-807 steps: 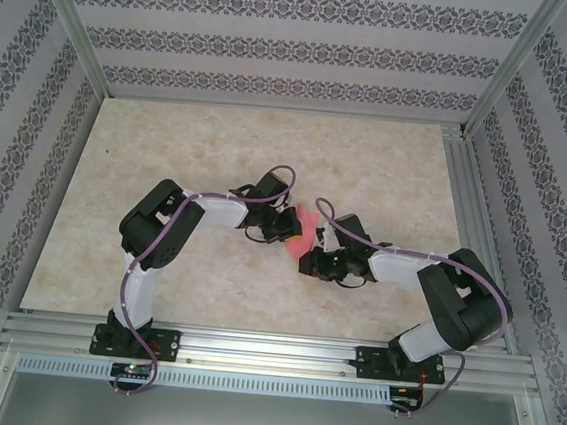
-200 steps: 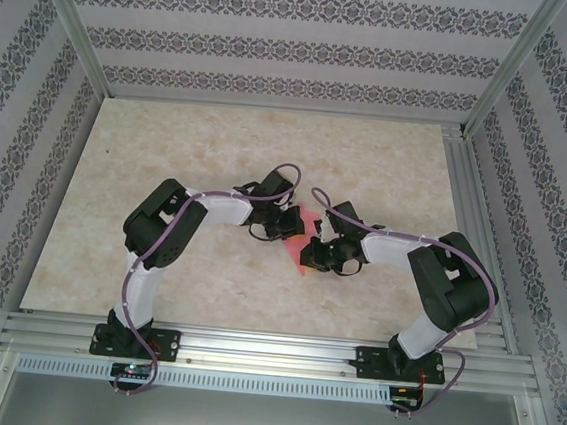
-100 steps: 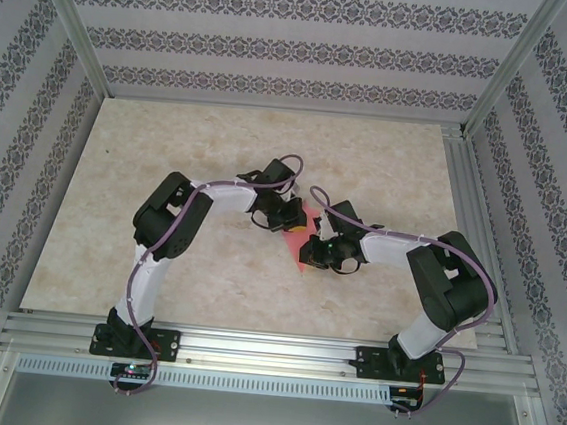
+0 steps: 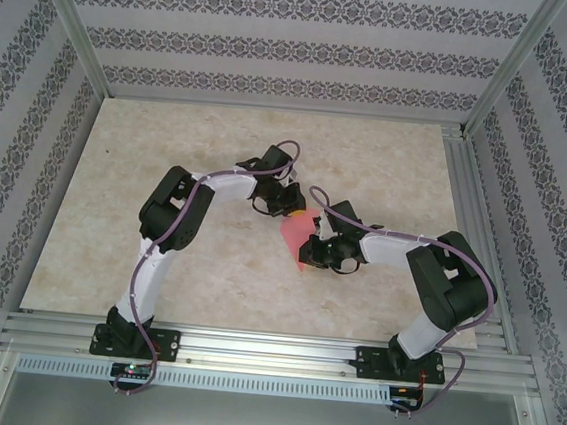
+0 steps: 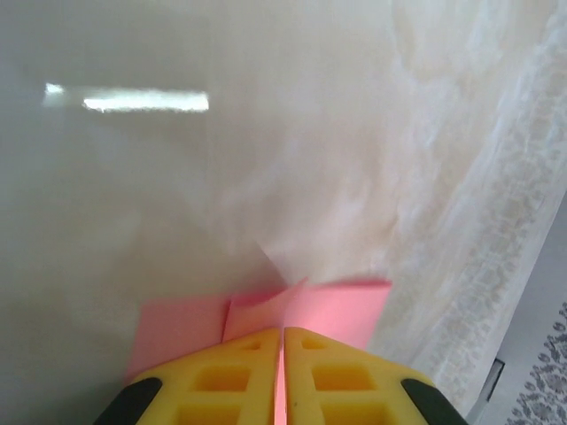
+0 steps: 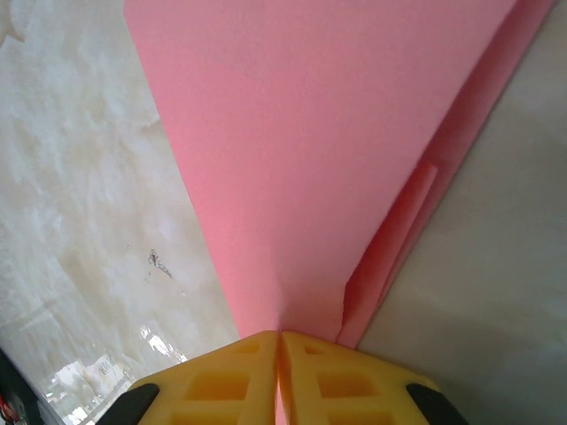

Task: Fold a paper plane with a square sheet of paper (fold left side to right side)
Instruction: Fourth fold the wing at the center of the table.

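The paper plane (image 4: 296,236) sits just off the middle of the surface (image 4: 168,161), a pink pointed shape running from about 11 o'clock to 5 o'clock in the overhead view, and both arms are on it. The left hand (image 4: 286,205) has the 11 o'clock end. Its wrist camera shows the yellow fingers (image 5: 239,363) pressed together with pink paper pinched in the seam, flaps fanning out to either side. The right hand (image 4: 312,252) holds the 5 o'clock end, where its own camera shows the jaws likewise closed on the paper. From there a broad pink panel widens away from the tips, and a narrow folded strip runs along its 3 o'clock edge. Whether the paper lies flat on the surface or is held just above it is hard to tell.

By the look of it, the plane is mid-fold: the creases are already in and the shape is tapered, but the wings are not closed up. So the step in hand is the left-over-right fold along the length. The next move calls for one hand to anchor its end while the other carries its side across toward 3 o'clock. The edges then need matching and the crease pressing down. The risk is that two pinches pulling against each other could tear or skew such thin paper.
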Motion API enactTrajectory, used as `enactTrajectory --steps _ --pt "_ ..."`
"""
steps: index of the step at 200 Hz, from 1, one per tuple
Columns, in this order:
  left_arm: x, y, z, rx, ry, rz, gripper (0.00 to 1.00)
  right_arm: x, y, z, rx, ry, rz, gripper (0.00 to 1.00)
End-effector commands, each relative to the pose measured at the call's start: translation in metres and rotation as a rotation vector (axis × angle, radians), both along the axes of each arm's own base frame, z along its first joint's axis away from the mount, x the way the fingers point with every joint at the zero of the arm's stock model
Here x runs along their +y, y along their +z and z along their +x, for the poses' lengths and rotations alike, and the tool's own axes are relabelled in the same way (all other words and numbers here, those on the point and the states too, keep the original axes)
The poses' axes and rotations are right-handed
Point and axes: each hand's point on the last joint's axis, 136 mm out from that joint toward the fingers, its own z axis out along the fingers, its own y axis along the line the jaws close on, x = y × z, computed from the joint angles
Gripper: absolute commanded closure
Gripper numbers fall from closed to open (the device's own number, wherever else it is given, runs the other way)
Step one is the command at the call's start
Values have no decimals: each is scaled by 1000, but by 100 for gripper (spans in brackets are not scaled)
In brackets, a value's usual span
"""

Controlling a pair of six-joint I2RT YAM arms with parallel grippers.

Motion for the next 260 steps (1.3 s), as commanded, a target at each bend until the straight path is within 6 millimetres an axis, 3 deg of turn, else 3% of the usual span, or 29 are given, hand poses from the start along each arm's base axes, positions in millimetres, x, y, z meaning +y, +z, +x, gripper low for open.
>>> enactTrajectory --steps 1,86,117,131,150,179,196,232,260 --pt "32 -14 43 -82 93 102 86 -45 -54 -67 243 9 -237 88" --pt "28 -9 82 -113 98 121 86 -42 -52 -65 233 14 -229 88" --pt "38 28 96 -177 103 117 83 -31 -35 -50 162 20 -179 86" --pt "48 52 101 -214 107 118 80 -21 -16 -36 96 26 -140 82" --pt "64 86 103 -266 115 124 76 -8 25 -14 -16 42 -79 74" --pt "88 123 85 -324 130 123 71 -11 84 9 -168 30 -26 64" --pt "96 134 65 -335 135 105 68 -26 105 18 -221 -16 -2 59" --pt "87 130 11 -286 137 -30 64 -55 113 36 -307 -121 31 54" --pt "65 113 -27 -235 88 -46 63 -47 102 39 -299 -93 86 48"
